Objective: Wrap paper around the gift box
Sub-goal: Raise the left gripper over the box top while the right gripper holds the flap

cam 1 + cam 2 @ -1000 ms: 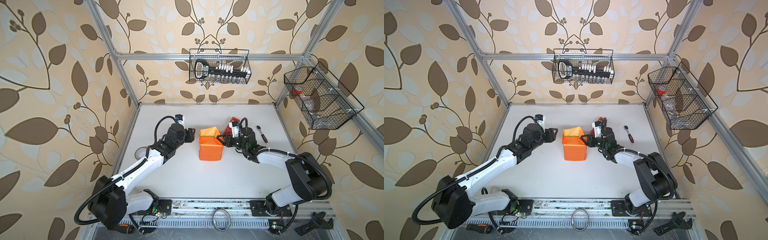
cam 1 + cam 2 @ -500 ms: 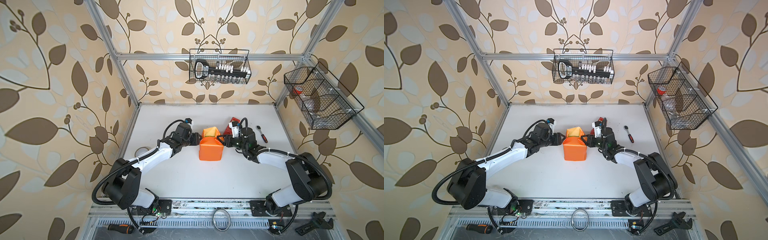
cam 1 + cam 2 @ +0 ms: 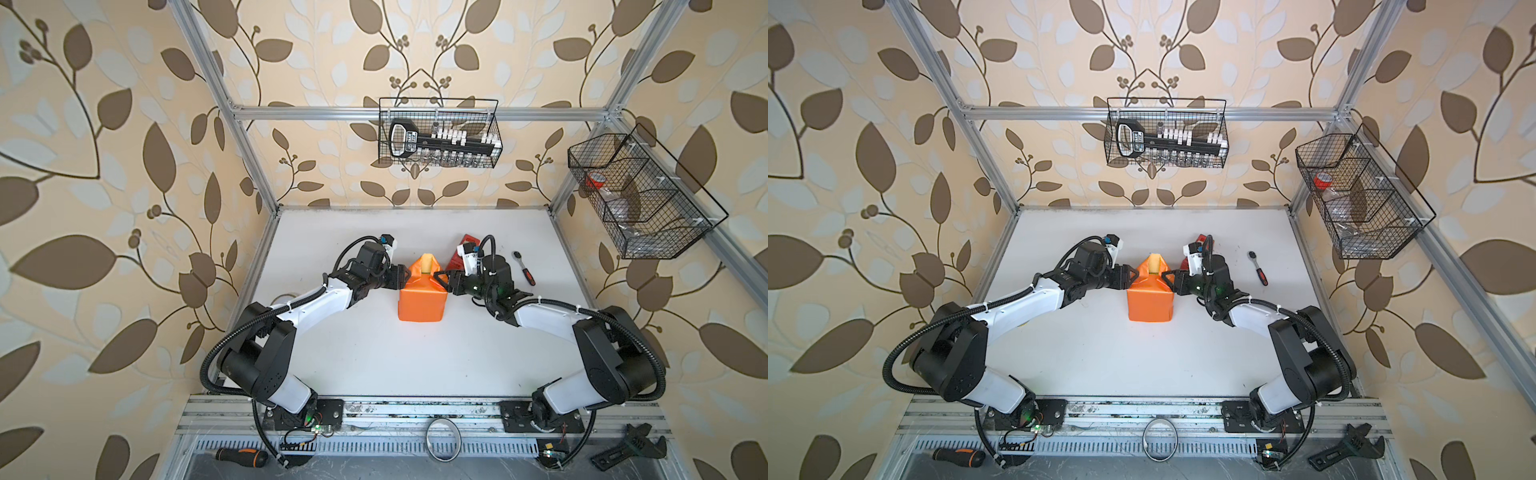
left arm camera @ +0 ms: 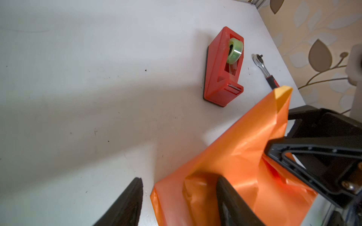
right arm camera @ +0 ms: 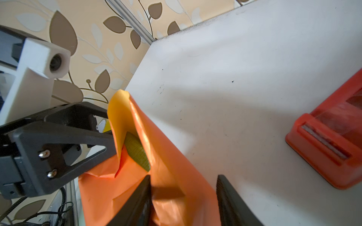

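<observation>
The paper (image 3: 420,303) sits mid-worktop (image 3: 415,365), wrapped round the gift box (image 5: 137,151). It's glossy orange outside, with the pale yellow inside showing at the open far end, where a sliver of ribbed green box peeks out. Left gripper (image 4: 178,179) jaws are apart, straddling a paper corner. Right gripper (image 5: 183,176) jaws have a paper fold between them; can't tell if they're actually squeezing.
</observation>
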